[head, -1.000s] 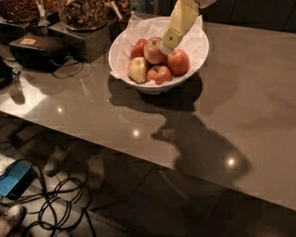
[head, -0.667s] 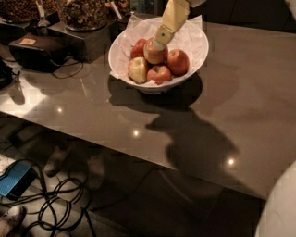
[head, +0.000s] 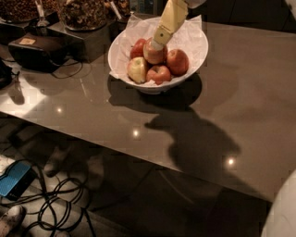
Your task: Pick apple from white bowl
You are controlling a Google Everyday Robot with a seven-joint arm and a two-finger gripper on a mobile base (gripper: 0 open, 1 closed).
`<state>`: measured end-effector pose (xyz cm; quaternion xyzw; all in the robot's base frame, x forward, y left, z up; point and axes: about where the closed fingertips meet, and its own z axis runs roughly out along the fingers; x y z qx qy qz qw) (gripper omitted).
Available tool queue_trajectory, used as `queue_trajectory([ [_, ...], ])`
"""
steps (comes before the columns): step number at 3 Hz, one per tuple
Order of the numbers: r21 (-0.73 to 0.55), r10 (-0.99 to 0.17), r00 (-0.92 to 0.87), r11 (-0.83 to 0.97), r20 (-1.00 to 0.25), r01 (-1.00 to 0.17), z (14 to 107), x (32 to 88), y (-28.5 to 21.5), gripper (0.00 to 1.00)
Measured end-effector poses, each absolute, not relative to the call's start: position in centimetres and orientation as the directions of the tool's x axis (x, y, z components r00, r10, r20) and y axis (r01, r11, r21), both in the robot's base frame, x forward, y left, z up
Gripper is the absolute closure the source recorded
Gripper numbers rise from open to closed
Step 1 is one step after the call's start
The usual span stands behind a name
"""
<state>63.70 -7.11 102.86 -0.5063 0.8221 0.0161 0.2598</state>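
The apple (head: 155,53), big and red with a tan blush, sits near the middle of the pile in the white bowl (head: 196,68), riding a little higher than its neighbours. The gripper (head: 156,43) is right above it, tip not touching the apple's upper side, with the cream-coloured arm (head: 172,16) slanting down from the top edge of the view. Whether the grip is closed or not, I cannot tell from here.

Around it: a yellow-green apple (head: 138,70) at the front left, a dark red apple (head: 178,62) to the right, another red apple (head: 159,74) at the front, and one more red one (head: 137,47) tucked behind on the left. Crinkled white paper (head: 190,33) lines the bowl and pokes up past the far rim.

The bowl stands on a glossy brown worktop (head: 249,92), which carries the bowl's dark shadow and a larger arm-shaped shadow (head: 199,143) nearer the front edge. To the left of the bowl there's a black box (head: 34,52), and behind it dark containers of brown snack mix (head: 83,11).

Down on the floor, black cables (head: 60,206) loop beside a blue object (head: 14,178). A pale rounded shape (head: 283,213) fills the bottom right corner.
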Motion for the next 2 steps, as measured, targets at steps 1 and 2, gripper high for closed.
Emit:
queue_trajectory([
  [1,-0.235,-0.819,-0.319,0.468,-0.477,-0.852,102.4,64.7,-5.9,0.0],
  [2,-0.244,-0.812,-0.294,0.461,-0.505,-0.853,101.6,66.4,-5.2,0.0],
])
